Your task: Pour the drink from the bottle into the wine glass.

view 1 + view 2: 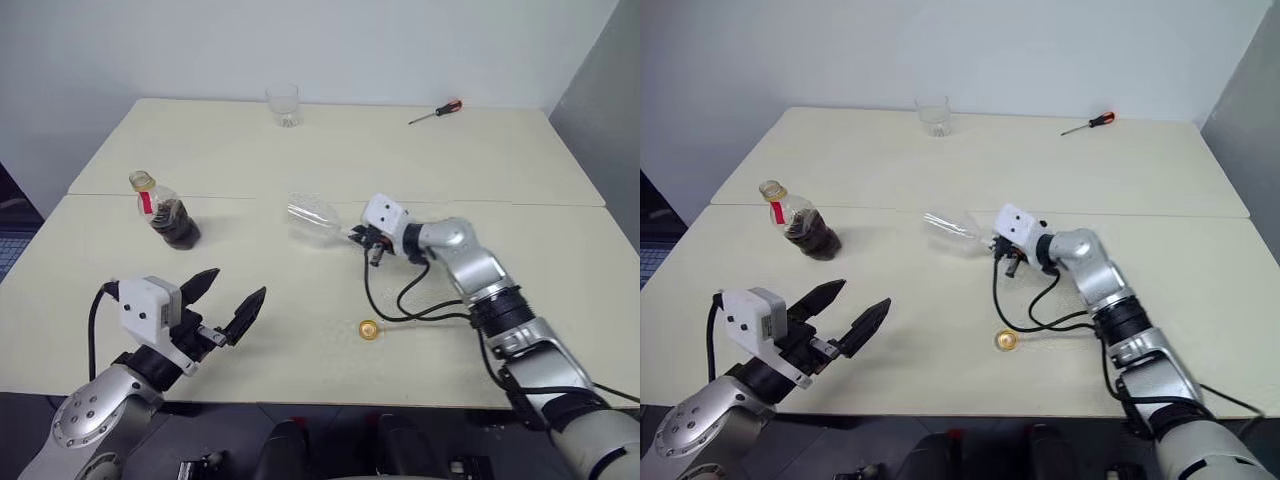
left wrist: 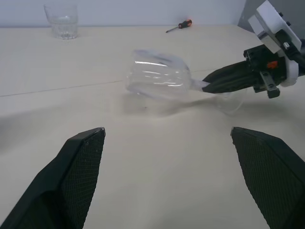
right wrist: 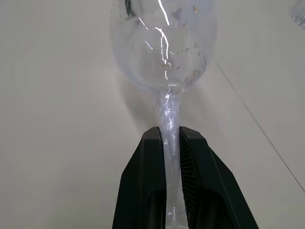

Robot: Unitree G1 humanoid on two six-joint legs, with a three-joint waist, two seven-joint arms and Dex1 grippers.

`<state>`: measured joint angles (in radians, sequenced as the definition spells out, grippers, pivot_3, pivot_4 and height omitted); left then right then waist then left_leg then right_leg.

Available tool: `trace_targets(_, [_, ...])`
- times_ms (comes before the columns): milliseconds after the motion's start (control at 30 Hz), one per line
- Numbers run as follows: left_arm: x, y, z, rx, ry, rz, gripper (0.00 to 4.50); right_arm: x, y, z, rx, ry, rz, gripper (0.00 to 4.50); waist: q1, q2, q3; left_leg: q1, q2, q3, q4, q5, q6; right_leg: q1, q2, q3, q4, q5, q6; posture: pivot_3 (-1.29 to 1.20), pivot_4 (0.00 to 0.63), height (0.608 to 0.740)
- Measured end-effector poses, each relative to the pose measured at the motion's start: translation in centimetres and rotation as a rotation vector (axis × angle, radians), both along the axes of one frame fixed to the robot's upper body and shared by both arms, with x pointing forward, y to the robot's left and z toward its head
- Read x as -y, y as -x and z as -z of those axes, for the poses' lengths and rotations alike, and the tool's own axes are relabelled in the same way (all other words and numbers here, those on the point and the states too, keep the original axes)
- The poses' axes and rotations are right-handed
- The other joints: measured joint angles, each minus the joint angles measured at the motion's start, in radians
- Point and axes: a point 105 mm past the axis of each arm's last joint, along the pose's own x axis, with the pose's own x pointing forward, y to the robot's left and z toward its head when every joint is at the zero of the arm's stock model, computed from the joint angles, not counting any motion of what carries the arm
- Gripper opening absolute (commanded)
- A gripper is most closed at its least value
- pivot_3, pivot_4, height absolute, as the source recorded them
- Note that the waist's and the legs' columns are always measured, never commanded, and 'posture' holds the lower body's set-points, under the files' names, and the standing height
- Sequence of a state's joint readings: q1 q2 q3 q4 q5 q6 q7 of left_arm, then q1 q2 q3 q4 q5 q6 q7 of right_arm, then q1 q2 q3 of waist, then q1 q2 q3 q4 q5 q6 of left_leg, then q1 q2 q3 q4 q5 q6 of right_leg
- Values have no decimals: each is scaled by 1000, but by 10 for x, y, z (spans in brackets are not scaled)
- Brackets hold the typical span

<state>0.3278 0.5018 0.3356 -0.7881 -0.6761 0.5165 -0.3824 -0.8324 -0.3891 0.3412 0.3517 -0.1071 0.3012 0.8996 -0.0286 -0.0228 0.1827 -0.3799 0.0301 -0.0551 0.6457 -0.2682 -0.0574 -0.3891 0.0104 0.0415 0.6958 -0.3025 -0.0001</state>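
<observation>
The wine glass (image 1: 314, 219) lies tipped on its side mid-table, its stem pinched between the right gripper (image 3: 171, 143) fingers. The bottle (image 1: 166, 214) of dark drink (image 1: 178, 226) stands uncapped well to the left — its yellow cap (image 1: 369, 329) lies nearer the front edge. The left gripper (image 1: 232, 303) hovers with jaws spread wide, empty.

A bare lab or test room: 2 plain cream tables (image 1: 300, 160), blank white wall (image 1: 300, 40), stray screwdriver (image 1: 436, 111).
</observation>
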Motion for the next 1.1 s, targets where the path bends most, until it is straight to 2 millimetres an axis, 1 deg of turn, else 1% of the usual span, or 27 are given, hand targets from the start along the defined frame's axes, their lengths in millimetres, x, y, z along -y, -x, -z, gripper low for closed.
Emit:
trace_targets(100, [2,-2,1,2,3,3,4500,13,6,-5,-11,104,-45,153,-2,0,1,0,0,0,-1,0,0,0,1,0,-1,0,0,0,150,740])
trace_targets(200, [4,-3,2,4,11,6,4500,23,13,-3,-38,195,-85,153,-5,0,1,-1,0,0,-1,0,0,0,2,0,-2,0,0,0,150,740])
trace_targets(300, [4,-4,2,13,15,2,4500,27,16,-2,-48,232,-106,153,-5,0,1,0,0,0,-1,0,0,0,1,0,-3,0,0,0,150,740])
trace_targets(467, [6,-4,3,11,19,9,4500,28,15,0,-31,267,-110,153,-5,0,1,0,0,0,0,0,0,1,1,0,-2,0,0,0,150,740])
trace_targets(533, [6,-3,3,9,19,9,4500,28,15,1,-26,271,-113,869,-5,0,1,0,0,0,0,0,0,1,1,0,-2,0,0,0,150,740])
trace_targets(567, [6,-3,3,9,19,10,4500,28,14,3,-27,284,-112,1125,-5,0,1,0,0,0,0,0,0,1,1,0,-2,0,0,0,150,740])
trace_targets(667, [6,-3,4,7,19,9,4500,31,13,14,-58,313,-110,2179,-4,0,1,0,0,0,0,0,0,1,1,0,-2,0,0,0,150,740])
trace_targets(767, [6,-3,4,7,19,10,4500,33,11,16,-61,327,-108,3214,-3,0,1,0,0,0,0,0,0,1,1,0,-2,0,0,0,150,740])
trace_targets(867, [7,-2,4,6,20,22,4500,37,8,13,-57,353,-111,3214,-3,0,1,-1,0,0,0,0,0,1,1,0,-3,0,0,0,150,740])
trace_targets(967, [14,0,5,-6,33,80,4500,36,6,8,-48,378,-125,3214,-4,1,2,-1,0,0,0,0,0,1,1,0,-3,0,0,0,150,740])
trace_targets(1100, [25,8,9,-52,36,195,4500,26,0,-6,-17,374,-146,3214,-7,1,2,0,0,1,0,0,0,0,2,0,-3,0,0,0,150,740])
